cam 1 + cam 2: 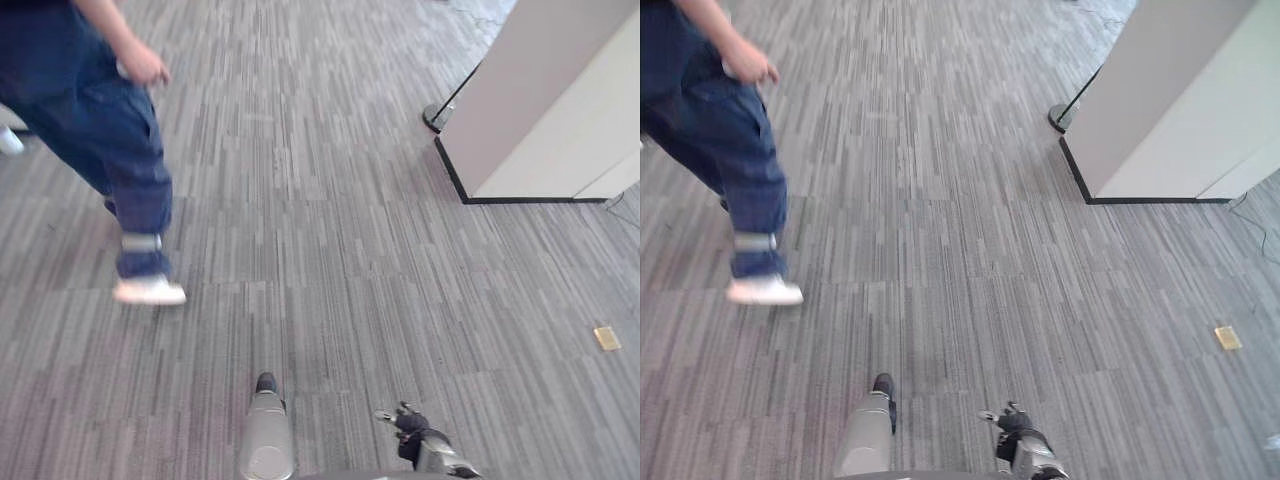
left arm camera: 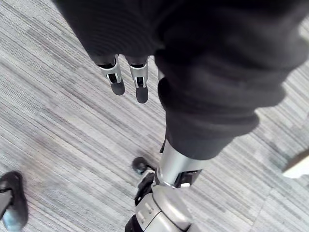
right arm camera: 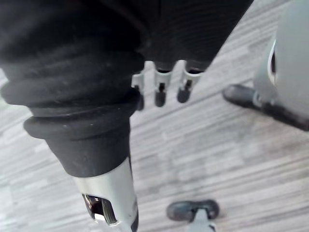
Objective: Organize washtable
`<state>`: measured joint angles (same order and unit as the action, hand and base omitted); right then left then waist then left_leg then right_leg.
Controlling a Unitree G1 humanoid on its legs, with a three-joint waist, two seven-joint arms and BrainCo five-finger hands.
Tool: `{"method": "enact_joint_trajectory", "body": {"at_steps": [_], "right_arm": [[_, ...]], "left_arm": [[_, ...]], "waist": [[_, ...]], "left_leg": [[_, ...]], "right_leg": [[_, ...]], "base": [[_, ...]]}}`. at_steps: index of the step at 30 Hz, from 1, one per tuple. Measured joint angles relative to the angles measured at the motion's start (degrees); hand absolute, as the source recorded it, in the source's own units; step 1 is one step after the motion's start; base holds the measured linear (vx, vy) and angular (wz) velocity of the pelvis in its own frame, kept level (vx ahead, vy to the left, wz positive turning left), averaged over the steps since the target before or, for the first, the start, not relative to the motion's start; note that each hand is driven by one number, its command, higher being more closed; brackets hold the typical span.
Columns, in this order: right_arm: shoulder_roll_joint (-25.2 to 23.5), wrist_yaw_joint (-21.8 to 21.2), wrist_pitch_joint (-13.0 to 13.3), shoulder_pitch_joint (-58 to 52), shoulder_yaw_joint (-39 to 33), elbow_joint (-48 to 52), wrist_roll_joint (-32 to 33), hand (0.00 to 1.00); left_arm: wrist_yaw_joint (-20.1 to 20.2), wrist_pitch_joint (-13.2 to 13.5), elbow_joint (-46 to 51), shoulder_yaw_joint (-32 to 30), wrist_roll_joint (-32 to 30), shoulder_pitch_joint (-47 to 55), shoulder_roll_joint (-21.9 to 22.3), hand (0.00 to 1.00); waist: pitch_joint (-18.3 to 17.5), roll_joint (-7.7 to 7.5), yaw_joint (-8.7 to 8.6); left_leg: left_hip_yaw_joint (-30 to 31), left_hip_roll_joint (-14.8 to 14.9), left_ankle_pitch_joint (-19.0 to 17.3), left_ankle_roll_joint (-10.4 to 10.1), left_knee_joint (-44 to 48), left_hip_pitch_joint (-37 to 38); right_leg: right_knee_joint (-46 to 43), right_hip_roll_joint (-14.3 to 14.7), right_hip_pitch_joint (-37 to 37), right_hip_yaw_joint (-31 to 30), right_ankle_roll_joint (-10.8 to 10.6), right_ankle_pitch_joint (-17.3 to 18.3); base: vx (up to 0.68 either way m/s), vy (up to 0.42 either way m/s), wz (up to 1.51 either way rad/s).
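Grey striped carpet (image 1: 330, 260) lay beneath both hanging hands.
Nearest, the left hand (image 2: 115, 77) and right hand (image 3: 161, 89) hung with fingers straight and loose. Farther right lay a small flat tan block (image 1: 607, 338); a person in blue trousers (image 1: 110, 130) walked at far left, and a beige black-based cabinet (image 1: 550, 100) stood far right.

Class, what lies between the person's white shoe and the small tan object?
Bare carpet runs from shoe to tan object, as both eye views show.
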<state>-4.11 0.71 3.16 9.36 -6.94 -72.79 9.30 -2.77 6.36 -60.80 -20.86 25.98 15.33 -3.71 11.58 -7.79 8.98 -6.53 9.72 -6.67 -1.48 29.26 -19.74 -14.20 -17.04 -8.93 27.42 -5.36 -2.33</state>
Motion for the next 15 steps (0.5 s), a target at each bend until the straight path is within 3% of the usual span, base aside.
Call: {"method": "enact_joint_trajectory", "body": {"at_steps": [1,2,3,4,5,6,8,10,11,12,13,14,15], "right_arm": [[-0.01,0.09,0.02,-0.40,-0.64,0.15,-0.41,0.00],[0.21,0.26,0.03,-1.76,-1.98,1.06,-0.50,0.00],[0.58,0.25,0.06,-2.55,-2.43,1.90,-0.49,0.00],[1.24,0.22,0.18,-3.40,-3.23,2.92,-0.50,0.00],[0.96,0.15,0.20,-3.61,-4.22,3.42,-0.48,0.00],[0.92,0.14,0.17,-3.91,-4.38,3.41,-0.49,0.00],[1.17,0.16,0.34,-4.85,-4.76,4.69,-0.42,0.00],[1.01,-0.16,1.07,-5.08,-6.34,6.48,-0.39,0.00],[1.03,-0.50,1.66,-4.90,-7.48,7.51,-0.36,0.00],[1.07,-0.59,1.74,-4.67,-8.32,7.97,-0.27,0.00],[1.52,-0.59,1.78,-4.55,-9.10,8.34,-0.09,0.00],[2.04,-0.62,1.73,-4.63,-9.03,7.86,0.36,0.00],[2.57,-0.60,1.73,-4.75,-9.40,7.73,0.44,0.00]], "left_arm": [[0.10,-0.20,-0.17,-0.59,0.66,0.12,0.07,0.00],[0.03,-0.24,-0.46,-0.68,0.69,0.34,-0.08,0.00],[0.06,-0.19,-0.45,-0.58,0.67,0.33,0.07,0.00],[0.14,-0.12,-0.45,-0.50,0.61,0.23,0.38,0.00],[0.17,-0.28,-0.50,-0.49,0.55,-0.23,0.14,0.00],[0.16,-0.37,-0.50,-0.48,0.39,-0.46,0.09,0.00],[0.15,-0.83,-0.57,0.07,-0.36,-0.81,0.00,0.00],[0.16,-0.90,-0.70,0.48,-1.65,-2.39,-0.35,0.00],[0.21,-0.92,-0.77,0.84,-2.02,-3.84,-0.56,0.00],[0.21,-0.94,-0.80,1.11,-2.02,-4.52,-0.62,0.00],[0.21,-0.86,-0.79,1.84,-2.11,-5.73,-0.86,0.00],[0.23,-0.76,-0.46,2.53,-2.79,-5.96,-1.11,0.00],[0.26,-0.70,-0.46,2.67,-4.05,-6.02,-0.94,0.00]], "waist": [[-0.19,-0.33,-0.15],[-0.99,-1.10,-0.43],[-1.22,-0.85,-0.58],[-1.43,0.57,-1.15],[-1.22,1.07,-2.37],[-1.06,1.43,-2.54],[-0.91,3.12,-3.23],[-0.84,3.55,-4.10],[-0.74,3.72,-4.76],[-0.57,3.99,-5.20],[-0.27,4.45,-5.20],[-0.22,4.27,-5.15],[-0.30,4.16,-5.36]], "left_leg": [[-0.48,-1.38,-0.95,0.90,-0.19,1.83],[-2.04,-3.93,-2.25,2.79,-1.87,5.86],[-2.64,-5.03,-2.96,3.87,-2.78,7.77],[-3.67,-6.06,-4.89,6.07,-4.92,11.33],[-3.36,-7.46,-5.79,7.02,-7.09,14.76],[-3.19,-7.92,-5.91,7.23,-8.64,16.92],[-1.60,-8.92,-6.21,7.72,-14.89,24.55],[0.10,-9.60,-6.64,8.19,-18.24,27.45],[0.99,-9.91,-7.13,8.27,-19.40,28.52],[1.48,-9.87,-7.61,8.29,-19.57,28.99],[1.83,-9.82,-8.54,8.30,-20.35,30.53],[1.89,-10.23,-9.50,7.77,-21.37,32.43],[2.15,-10.65,-10.88,6.85,-21.23,33.79]], "right_leg": [[-2.40,-2.01,0.05,-0.55,1.58,-1.19],[-7.24,-5.92,0.18,-0.13,6.39,-4.96],[-9.66,-7.84,0.33,0.49,8.68,-7.92],[-19.90,-11.13,2.59,0.59,11.42,-12.05],[-34.74,-13.22,7.08,-0.02,11.20,-10.17],[-39.95,-13.18,8.85,-0.94,10.53,-8.29],[-48.51,-9.08,13.17,0.29,8.98,-0.28],[-45.12,-5.23,17.77,3.62,6.70,6.45],[-37.84,-3.23,20.96,6.91,6.00,9.28],[-32.69,-2.11,22.11,8.89,5.70,9.37],[-20.00,0.56,23.59,12.93,4.10,7.55],[-6.76,3.33,24.02,16.89,0.91,3.28],[-1.65,4.81,25.12,17.86,0.64,1.43]], "base": [[0.54,0.435,-0.13],[0.43,0.286,0.07],[0.54,0.337,0.11],[0.49,0.356,0.22],[0.46,0.365,0.19],[0.43,0.338,0.17],[0.46,0.292,0.14],[0.38,0.177,0.34],[0.22,0.074,0.37],[0.24,0.066,0.43],[0.36,0.069,0.31],[0.39,0.061,0.30],[0.54,0.052,0.27]]}}
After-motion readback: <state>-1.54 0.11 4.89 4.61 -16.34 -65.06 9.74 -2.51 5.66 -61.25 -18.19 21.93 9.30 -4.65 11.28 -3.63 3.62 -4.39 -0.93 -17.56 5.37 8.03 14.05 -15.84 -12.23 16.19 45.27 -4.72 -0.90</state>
